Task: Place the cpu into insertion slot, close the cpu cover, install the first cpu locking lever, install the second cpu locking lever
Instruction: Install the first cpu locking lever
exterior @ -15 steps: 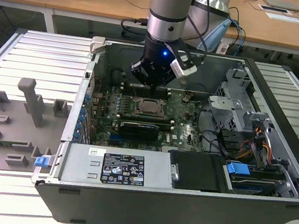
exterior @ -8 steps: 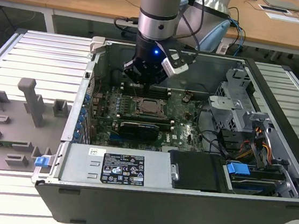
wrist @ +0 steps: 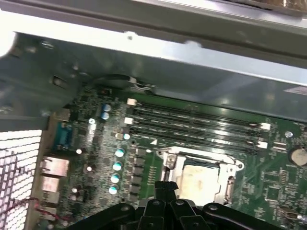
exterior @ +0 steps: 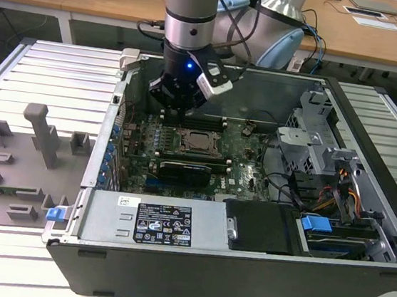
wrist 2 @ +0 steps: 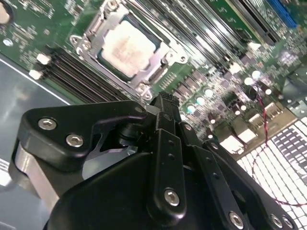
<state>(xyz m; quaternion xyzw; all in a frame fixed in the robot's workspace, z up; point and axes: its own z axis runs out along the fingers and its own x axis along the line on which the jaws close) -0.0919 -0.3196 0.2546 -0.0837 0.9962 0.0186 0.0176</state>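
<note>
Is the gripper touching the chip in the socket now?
Apart. In the second wrist view the chip lies in the socket with its whole top bare, and the gripper ends short of it.

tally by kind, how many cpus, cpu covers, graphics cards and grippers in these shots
cpu: 1
cpu cover: 1
graphics card: 1
gripper: 1
total: 4
</note>
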